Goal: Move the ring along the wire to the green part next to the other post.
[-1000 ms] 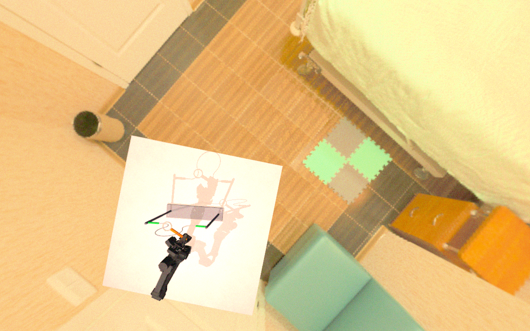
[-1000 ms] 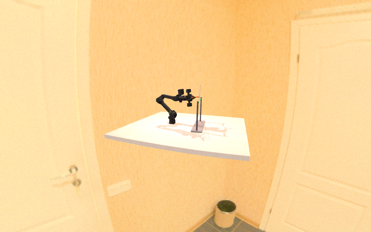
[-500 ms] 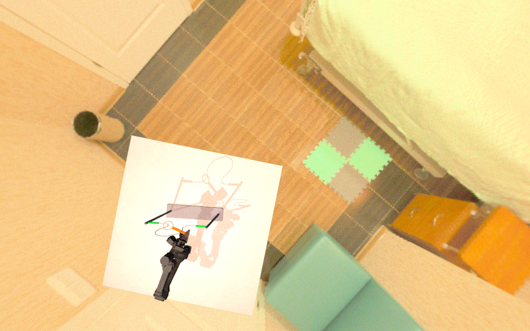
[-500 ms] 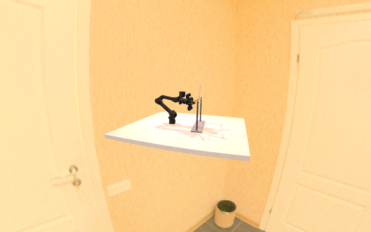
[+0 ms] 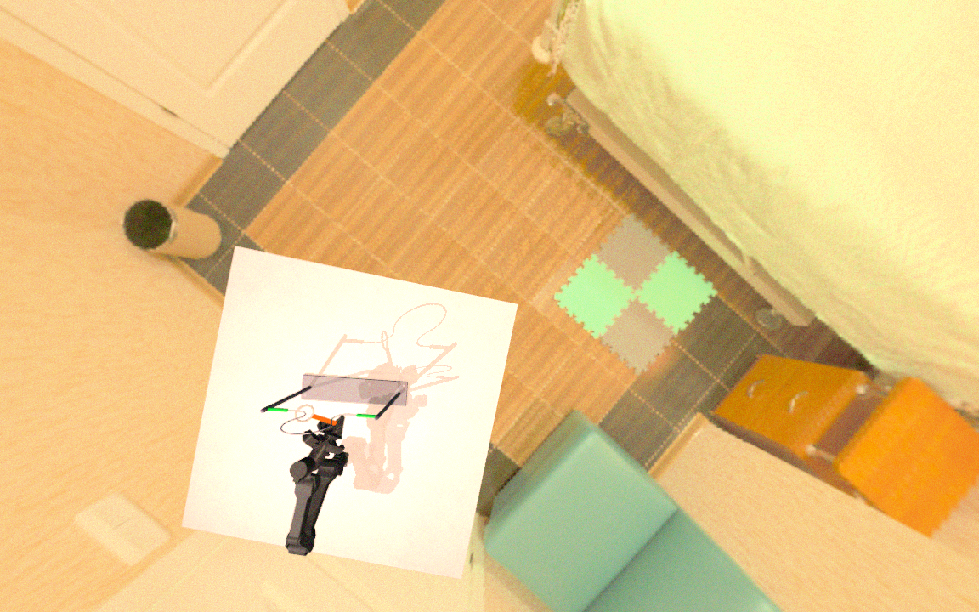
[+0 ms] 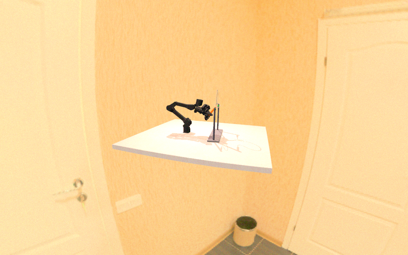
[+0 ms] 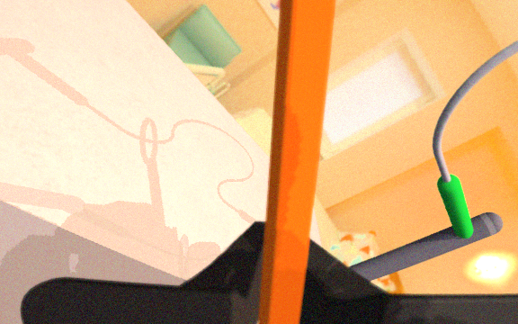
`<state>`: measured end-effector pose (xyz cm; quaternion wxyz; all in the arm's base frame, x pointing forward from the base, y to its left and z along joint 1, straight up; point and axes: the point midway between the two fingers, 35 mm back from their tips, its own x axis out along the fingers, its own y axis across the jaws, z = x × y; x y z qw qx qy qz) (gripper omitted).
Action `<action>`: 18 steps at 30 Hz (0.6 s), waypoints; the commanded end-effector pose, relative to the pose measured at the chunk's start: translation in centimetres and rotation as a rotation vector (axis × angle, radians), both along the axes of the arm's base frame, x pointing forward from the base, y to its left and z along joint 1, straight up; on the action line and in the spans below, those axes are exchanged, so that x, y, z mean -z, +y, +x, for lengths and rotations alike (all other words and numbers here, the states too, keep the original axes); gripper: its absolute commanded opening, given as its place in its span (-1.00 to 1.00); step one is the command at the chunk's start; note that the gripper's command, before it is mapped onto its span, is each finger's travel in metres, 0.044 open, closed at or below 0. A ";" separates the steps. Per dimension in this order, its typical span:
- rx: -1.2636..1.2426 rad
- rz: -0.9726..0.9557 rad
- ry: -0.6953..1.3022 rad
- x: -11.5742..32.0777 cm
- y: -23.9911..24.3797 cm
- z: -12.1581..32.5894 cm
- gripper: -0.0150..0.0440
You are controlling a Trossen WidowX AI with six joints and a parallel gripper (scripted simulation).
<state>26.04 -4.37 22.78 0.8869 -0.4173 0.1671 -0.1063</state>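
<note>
My gripper (image 5: 337, 422) (image 6: 211, 114) (image 7: 271, 232) is shut on the orange handle (image 5: 323, 418) (image 6: 213, 110) (image 7: 301, 135). The ring (image 5: 304, 405) is at the handle's far end, over the grey wire (image 5: 281, 429) (image 7: 436, 130), a little right of the left green part (image 5: 276, 409) in the top view. The left green part is farther along. The ring is outside the wrist view; its shadow there surrounds the wire's shadow. A green part (image 7: 455, 207) shows right of the handle in the wrist view. Whether ring and wire touch is too small to tell.
Two dark posts (image 5: 286, 399) (image 5: 390, 403) rise from the grey base (image 5: 353, 389) on the white table (image 5: 227, 479) (image 6: 151, 142). The grey wire loops up high between them. A bin (image 5: 196, 232) (image 6: 244, 237) stands on the floor beyond the table.
</note>
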 end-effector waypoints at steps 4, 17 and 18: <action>-0.051 0.184 -0.019 2.4 1.9 0.6 -1.00; -0.050 0.493 0.011 4.8 6.2 0.1 -1.00; -0.050 0.514 0.014 4.9 6.5 0.0 -1.00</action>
